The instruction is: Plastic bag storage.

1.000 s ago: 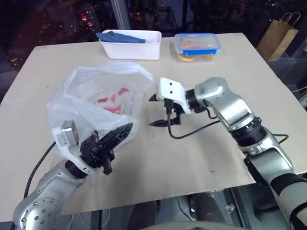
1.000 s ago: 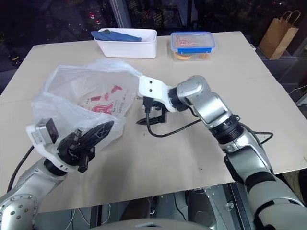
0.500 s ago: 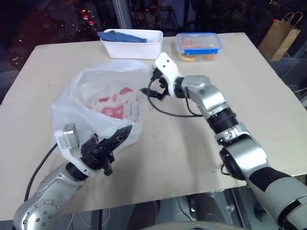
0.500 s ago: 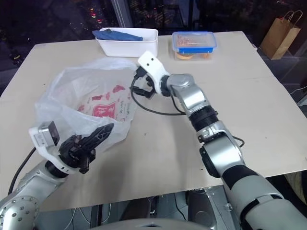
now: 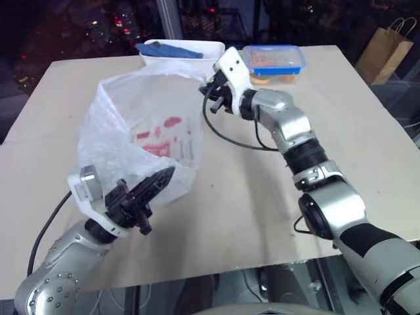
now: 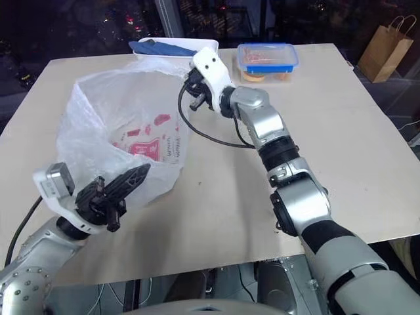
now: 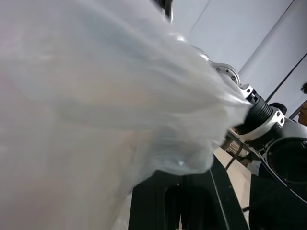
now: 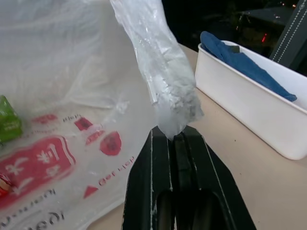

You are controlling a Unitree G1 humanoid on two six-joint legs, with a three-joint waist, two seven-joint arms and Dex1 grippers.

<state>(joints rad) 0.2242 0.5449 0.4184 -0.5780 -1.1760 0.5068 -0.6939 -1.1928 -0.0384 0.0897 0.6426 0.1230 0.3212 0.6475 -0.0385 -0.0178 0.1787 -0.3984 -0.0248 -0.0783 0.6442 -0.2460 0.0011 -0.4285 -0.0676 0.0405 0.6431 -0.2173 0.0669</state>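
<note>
The plastic bag (image 5: 141,131) stands puffed up on the left half of the beige table (image 5: 262,197), its red print facing the camera, stretched between both arms. At the far rim, the right gripper (image 5: 211,90) has its two black fingers pressed flat together on a twisted handle of the bag; the right wrist view shows the bunched film pinched right at the fingertips (image 8: 173,139), with no gap between them. The near lower edge of the bag is in the left gripper (image 5: 157,184), whose fingers are likewise closed, clamped on the film, which billows out over them in the left wrist view. Through the thin wall on the right wrist view a small green packet (image 8: 8,120) shows inside the bag. Just behind the bag, at the table's far edge, sits a white rectangular tub (image 8: 249,100) holding a folded blue cloth (image 8: 240,60), and beside it a clear food box with a blue lid (image 5: 272,62). Off the table at the far right stands a brown paper carrier bag (image 5: 387,46).
</note>
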